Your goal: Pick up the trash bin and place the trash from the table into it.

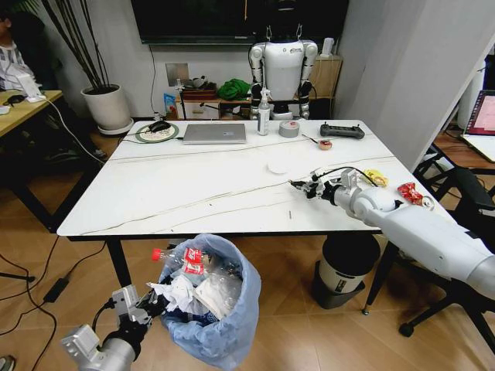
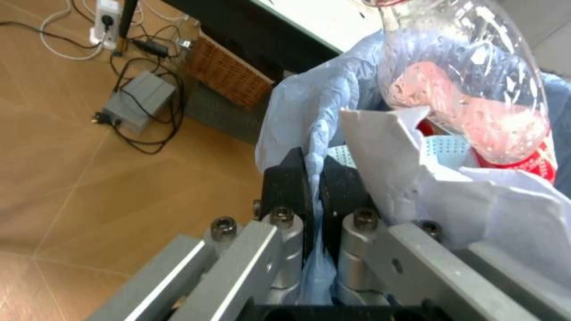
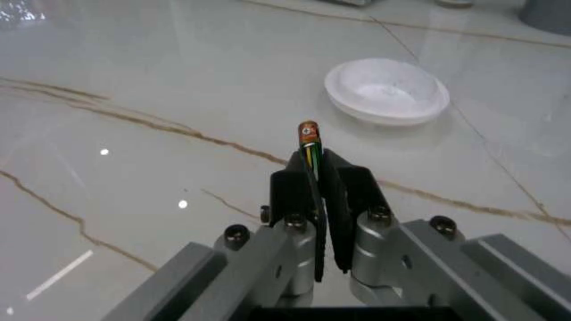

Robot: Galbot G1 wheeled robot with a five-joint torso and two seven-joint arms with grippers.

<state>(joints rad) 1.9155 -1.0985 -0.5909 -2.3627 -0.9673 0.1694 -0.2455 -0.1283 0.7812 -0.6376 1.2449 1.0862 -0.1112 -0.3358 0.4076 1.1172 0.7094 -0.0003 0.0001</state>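
Nearest, at about seven o'clock in the head view, the left gripper (image 1: 157,306) hangs low over the tan tile floor, its black pads pinched tight on a fold of the crinkly light-blue bag that lines the trash bin (image 1: 219,309); the left wrist view shows that thin film squeezed flat between the two fingers (image 2: 287,184). The bin sits just under the near black edge of the table (image 1: 193,189), heaped with crumpled white tissue (image 1: 179,294) and a clear, dimpled bottle with a red cap (image 1: 182,259) lying across the top. Above it spreads the glossy white marble-look slab, thin brownish-grey veins running across it. At three o'clock the right gripper (image 1: 296,185) reaches in over the tabletop, its fingers nearly closed on a small cylindrical battery (image 3: 308,138), orange-tipped, that stands up out of the grip. Just beyond it, toward one o'clock, lies a shallow round white plastic lid (image 3: 387,90), flat on the marble. By the robot's forearm, near the table's right edge, lie a yellow wrapper (image 1: 376,177) and a red crinkled one (image 1: 410,193). At the far side, around twelve o'clock, sit a closed silver laptop (image 1: 214,133), a slim spray bottle (image 1: 264,113), a grey roll of tape (image 1: 289,128) and a black handheld controller (image 1: 342,131).
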